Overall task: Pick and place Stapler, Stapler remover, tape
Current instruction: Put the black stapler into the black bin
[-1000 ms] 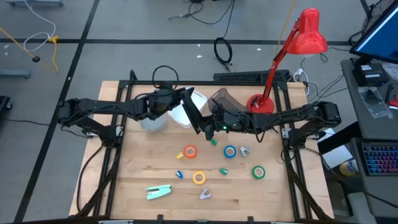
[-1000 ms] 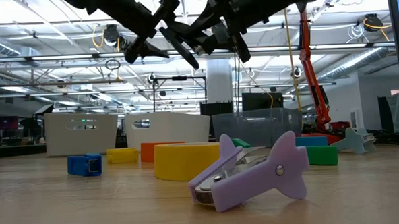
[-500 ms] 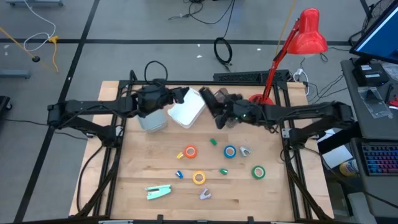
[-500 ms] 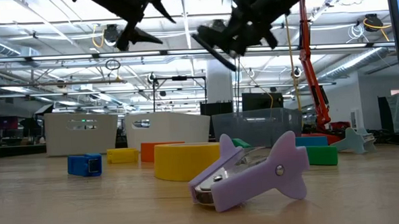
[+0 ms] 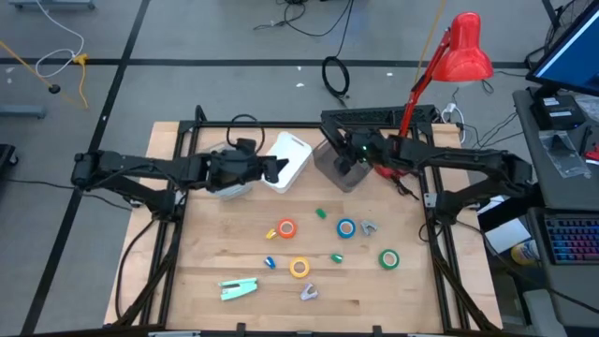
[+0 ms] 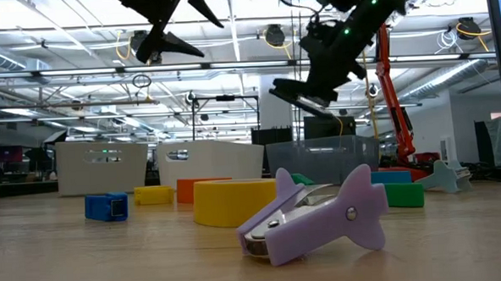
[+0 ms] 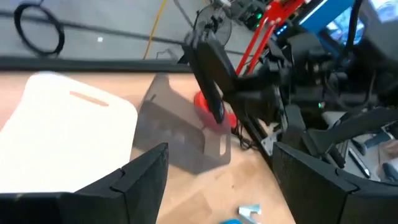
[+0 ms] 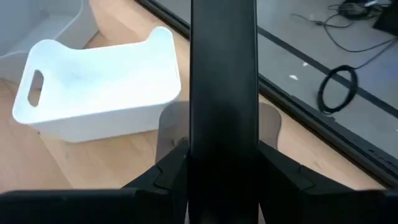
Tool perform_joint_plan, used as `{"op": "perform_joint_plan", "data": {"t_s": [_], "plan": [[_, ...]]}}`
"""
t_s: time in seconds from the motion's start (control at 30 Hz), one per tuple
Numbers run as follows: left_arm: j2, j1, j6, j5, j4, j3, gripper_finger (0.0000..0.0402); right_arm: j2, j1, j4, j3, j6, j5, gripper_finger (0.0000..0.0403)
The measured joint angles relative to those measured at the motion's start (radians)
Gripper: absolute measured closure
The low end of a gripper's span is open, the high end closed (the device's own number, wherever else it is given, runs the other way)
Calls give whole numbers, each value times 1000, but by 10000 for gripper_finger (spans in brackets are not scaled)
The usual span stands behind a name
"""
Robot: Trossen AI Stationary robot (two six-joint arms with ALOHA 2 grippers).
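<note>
While I hold the black stapler (image 8: pixel 224 93) over the grey bin (image 5: pixel 329 173), drop is next.
My right gripper (image 5: pixel 348 148) is clamped on the stapler, arm stretched to the table's back, wrist tipped down. I'd centre over the bin mouth, lower, then release so it clears the rim. My left gripper (image 5: pixel 274 168) waits by the white bin (image 5: pixel 292 154), jaws apart. The tape rolls (image 5: pixel 346 227), green stapler (image 5: pixel 239 288) and purple stapler remover (image 6: pixel 313 214) lie on the table.

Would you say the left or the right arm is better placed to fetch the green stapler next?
Left. The left gripper is open and empty, and the green stapler lies on its side of the table. The right gripper holds a black stapler above the grey bin.
</note>
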Motion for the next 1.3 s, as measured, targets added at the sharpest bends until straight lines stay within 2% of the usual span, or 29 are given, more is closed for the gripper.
{"op": "perform_joint_plan", "data": {"t_s": [0.23, 0.6, 0.7, 0.93, 1.3], "plan": [[0, -28, -108, -18, -91, 0, 126, 87, -35, -47, -1, -16, -74, 268], [0, -117, -91, -220, -103, 0, 112, 179, -69, -99, 0, -48, -72, 268], [0, -130, -99, -228, -119, 0, 116, 180, -90, -149, -3, -50, -84, 268], [0, -159, -112, -261, -166, 0, 126, 196, -111, -114, -39, -58, -127, 268], [0, -162, -118, -267, -181, 0, 110, 195, -117, -44, -85, -58, -127, 264]]}}
